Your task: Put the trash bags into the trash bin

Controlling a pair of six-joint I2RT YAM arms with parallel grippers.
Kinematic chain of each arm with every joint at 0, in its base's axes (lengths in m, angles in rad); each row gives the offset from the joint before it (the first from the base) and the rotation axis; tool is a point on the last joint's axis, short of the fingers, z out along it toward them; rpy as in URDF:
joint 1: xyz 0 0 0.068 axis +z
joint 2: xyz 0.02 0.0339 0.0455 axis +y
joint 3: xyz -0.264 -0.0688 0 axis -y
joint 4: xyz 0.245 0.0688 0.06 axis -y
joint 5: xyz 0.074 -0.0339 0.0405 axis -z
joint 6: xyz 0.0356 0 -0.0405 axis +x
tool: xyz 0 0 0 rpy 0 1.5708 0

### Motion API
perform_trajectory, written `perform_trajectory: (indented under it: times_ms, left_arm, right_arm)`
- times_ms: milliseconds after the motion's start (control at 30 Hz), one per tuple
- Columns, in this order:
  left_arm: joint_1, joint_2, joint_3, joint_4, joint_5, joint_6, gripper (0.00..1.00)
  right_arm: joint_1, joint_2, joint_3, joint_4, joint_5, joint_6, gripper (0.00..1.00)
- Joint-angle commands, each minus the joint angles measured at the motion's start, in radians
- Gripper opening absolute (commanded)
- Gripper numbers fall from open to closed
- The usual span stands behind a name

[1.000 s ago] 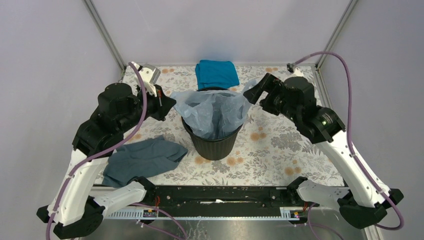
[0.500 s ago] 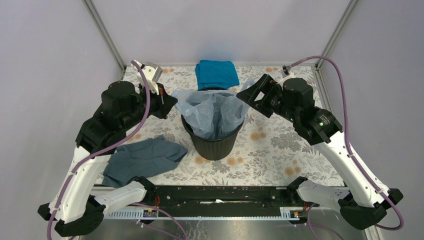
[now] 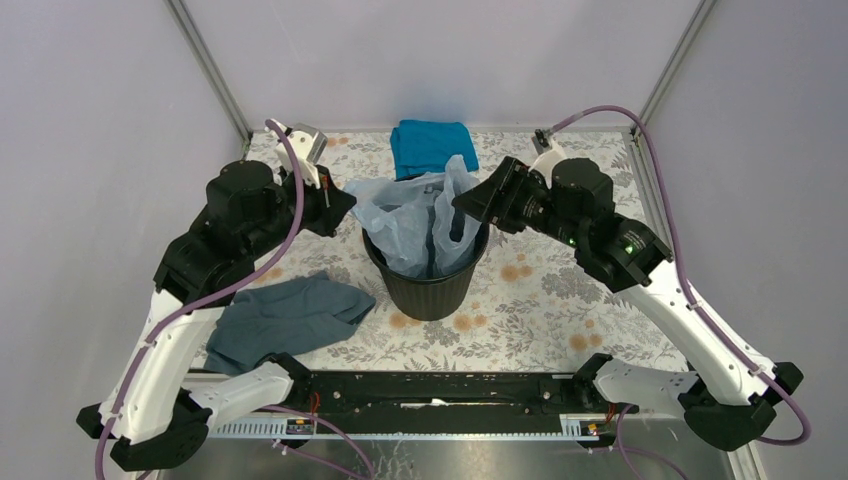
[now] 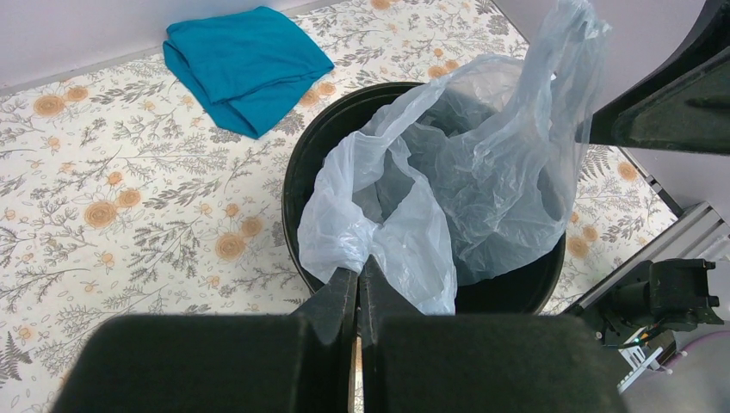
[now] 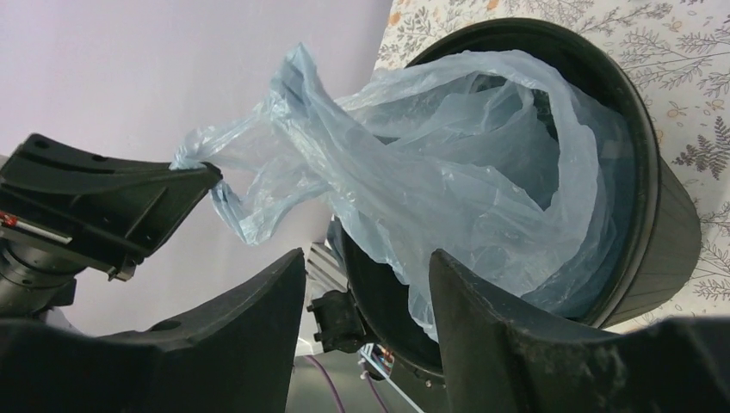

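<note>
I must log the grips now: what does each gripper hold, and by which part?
The left gripper pinches the trash bag by a bunched edge of its mouth. The right gripper holds nothing: its jaws stand apart at the bag's other side.

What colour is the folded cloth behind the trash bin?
The folded cloth is teal, clearest in the left wrist view.

Upright black round trash bin (image 3: 430,290), holding a wrinkled, translucent pale blue-grey trash bag (image 3: 405,215): mostly inside, edges stretched above rim; seemingly not fully seated.
</note>
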Motion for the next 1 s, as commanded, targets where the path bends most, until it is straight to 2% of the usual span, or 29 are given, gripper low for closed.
perform_trajectory:
  times_ms: [0,167,300,400,533,633,667,800,900,967]
  left_arm:
    - [0.003,-0.001,0.02,0.041,-0.01,0.001,0.0]
    - [0.003,0.003,0.019,0.041,-0.011,0.003,0.0]
    - [0.003,0.005,0.02,0.041,-0.013,0.003,0.0]
    - [0.002,0.004,0.018,0.041,-0.014,0.003,0.0]
    - [0.002,-0.001,0.02,0.036,-0.014,0.001,0.0]
    - [0.002,-0.003,0.023,0.029,-0.023,0.002,0.0]
    - [0.002,-0.005,0.023,0.03,-0.026,0.001,0.0]
    - [0.002,-0.002,0.028,0.03,-0.038,-0.003,0.0]
    - [0.002,0.006,0.035,0.03,-0.039,-0.006,0.0]
    - [0.003,0.011,0.037,0.031,-0.035,-0.011,0.0]
  right_arm:
    - [0.03,-0.001,0.032,0.046,-0.01,-0.075,0.63]
    - [0.05,-0.031,-0.006,0.069,-0.082,-0.117,0.78]
    - [0.116,-0.044,-0.052,0.133,-0.129,-0.139,0.82]
    - [0.146,-0.032,-0.053,0.14,-0.121,-0.146,0.8]
    - [0.146,-0.023,-0.009,0.054,-0.029,-0.218,0.8]
    - [0.147,-0.057,0.018,-0.06,0.147,-0.322,0.9]
    - [0.147,-0.071,0.013,-0.068,0.161,-0.354,0.94]
    - [0.147,-0.1,-0.01,-0.028,-0.074,-0.394,0.98]
    - [0.146,-0.1,-0.053,0.072,-0.214,-0.3,0.97]
    - [0.148,-0.105,-0.111,0.203,-0.259,-0.227,0.97]
